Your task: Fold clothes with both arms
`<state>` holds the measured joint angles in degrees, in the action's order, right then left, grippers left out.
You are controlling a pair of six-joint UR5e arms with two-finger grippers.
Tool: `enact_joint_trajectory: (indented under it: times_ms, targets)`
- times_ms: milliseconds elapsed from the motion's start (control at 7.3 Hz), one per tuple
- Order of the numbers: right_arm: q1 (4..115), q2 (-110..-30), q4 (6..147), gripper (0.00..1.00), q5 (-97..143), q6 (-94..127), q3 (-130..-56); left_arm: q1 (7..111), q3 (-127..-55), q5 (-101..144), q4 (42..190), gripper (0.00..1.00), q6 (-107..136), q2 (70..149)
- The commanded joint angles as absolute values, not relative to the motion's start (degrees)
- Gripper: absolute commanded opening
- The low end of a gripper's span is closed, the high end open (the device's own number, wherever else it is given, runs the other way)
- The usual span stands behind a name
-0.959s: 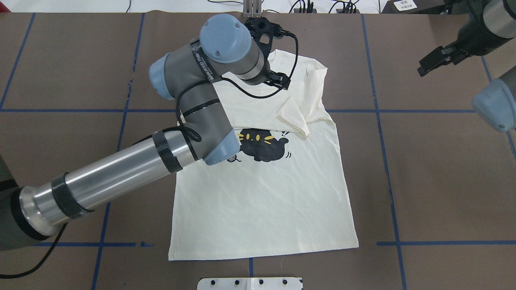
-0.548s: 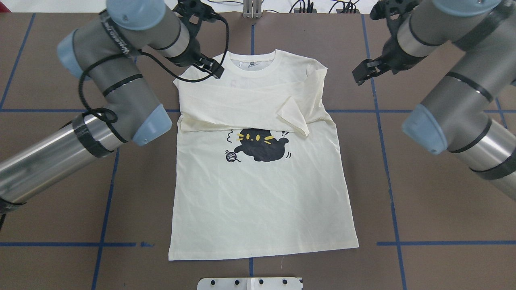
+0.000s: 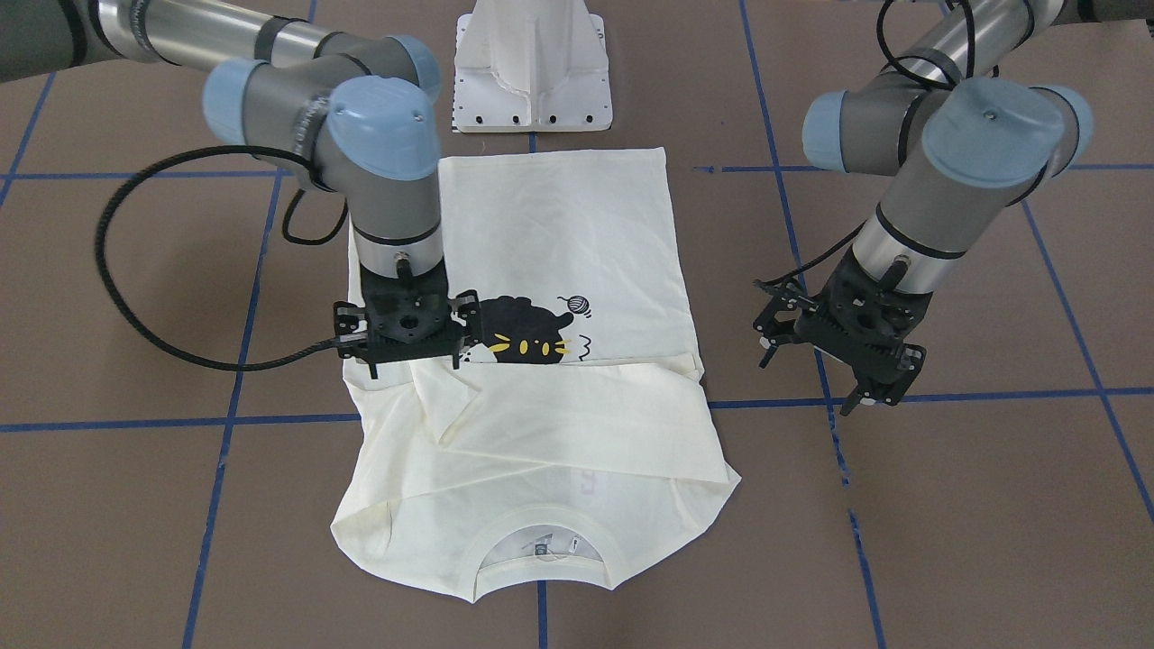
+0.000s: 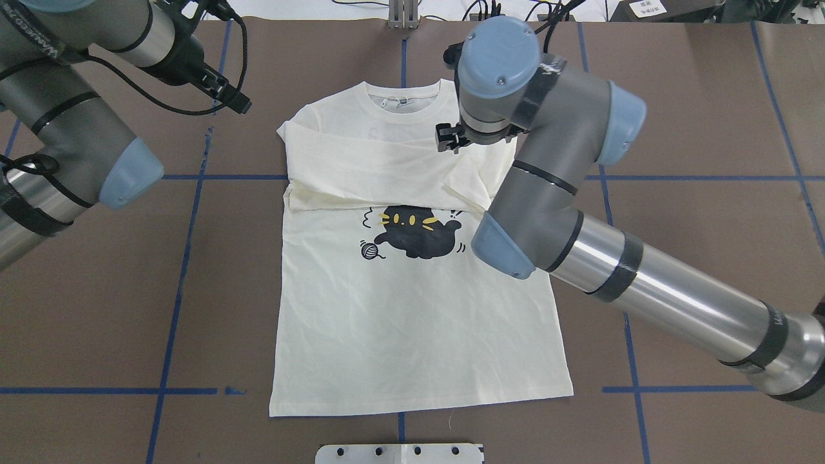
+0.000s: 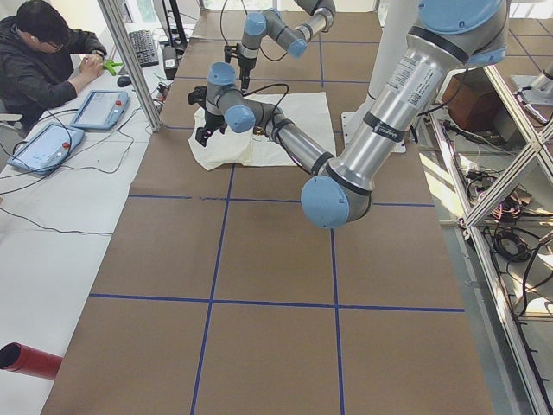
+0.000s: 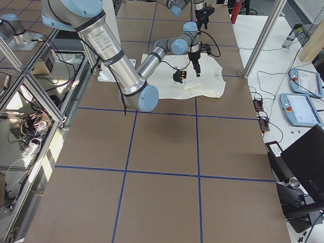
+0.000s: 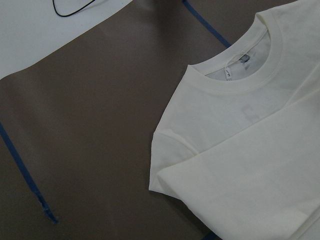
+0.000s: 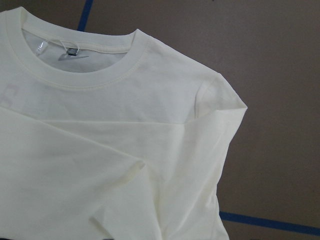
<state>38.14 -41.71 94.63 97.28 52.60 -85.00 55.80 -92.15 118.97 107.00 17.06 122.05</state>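
The cream T-shirt (image 4: 412,322) lies flat, print side up, collar at the far side. One long sleeve is folded across its chest (image 4: 387,171), just above the black cat print (image 4: 412,235); the other sleeve is folded across the chest too. The red lettering is covered. My right gripper (image 4: 451,138) hangs open over that right shoulder, its jaws spread well above the cloth (image 3: 415,365). My left gripper (image 4: 235,100) is open, empty, and off the shirt over bare table (image 3: 825,374). Both wrist views show the collar and shoulders (image 7: 240,165) (image 8: 125,150), no fingers.
The brown table is marked with blue tape lines (image 4: 180,270). The white pedestal base (image 3: 532,72) stands at the shirt's hem side. An operator (image 5: 43,60) sits at a side desk with tablets beyond the table's far edge.
My left arm has pulled back to the left, off the shirt. My right arm has swung in from the right and now hangs over the shirt's right shoulder. The shirt has not moved.
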Motion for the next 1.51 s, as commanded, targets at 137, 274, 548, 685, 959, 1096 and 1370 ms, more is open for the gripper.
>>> enact_joint_trajectory:
  times_ms: [137, 274, 548, 685, 959, 1096, 1370]
  targets:
    - [33.6, -34.5, 94.6, 0.77, 89.3, 56.8, -73.0, 56.4, -92.3, 120.8, 107.9, 1.0, 16.4, 120.9]
    - [32.8, -34.5, 94.6, 0.73, 87.8, 56.9, -72.0, 56.4, -92.3, 120.8, 107.9, 1.0, 16.7, 120.8]
    - [31.6, -34.5, 94.6, 0.68, 85.5, 56.8, -70.2, 56.4, -92.3, 120.8, 107.9, 1.0, 16.9, 120.8]
    - [31.2, -34.8, 94.6, 0.66, 85.4, 56.8, -69.8, 56.3, -92.3, 120.8, 107.9, 1.0, 17.0, 120.4]
    - [30.9, -34.8, 94.6, 0.59, 84.9, 56.7, -69.2, 56.3, -92.3, 120.8, 109.4, 1.0, 17.1, 120.0]
    - [30.9, -34.9, 94.6, 0.55, 84.8, 56.7, -69.0, 56.3, -92.3, 120.8, 109.4, 1.0, 17.2, 120.0]
    - [30.9, -34.9, 94.6, 0.49, 84.1, 56.7, -68.1, 56.3, -92.3, 120.8, 109.4, 1.0, 17.2, 119.9]
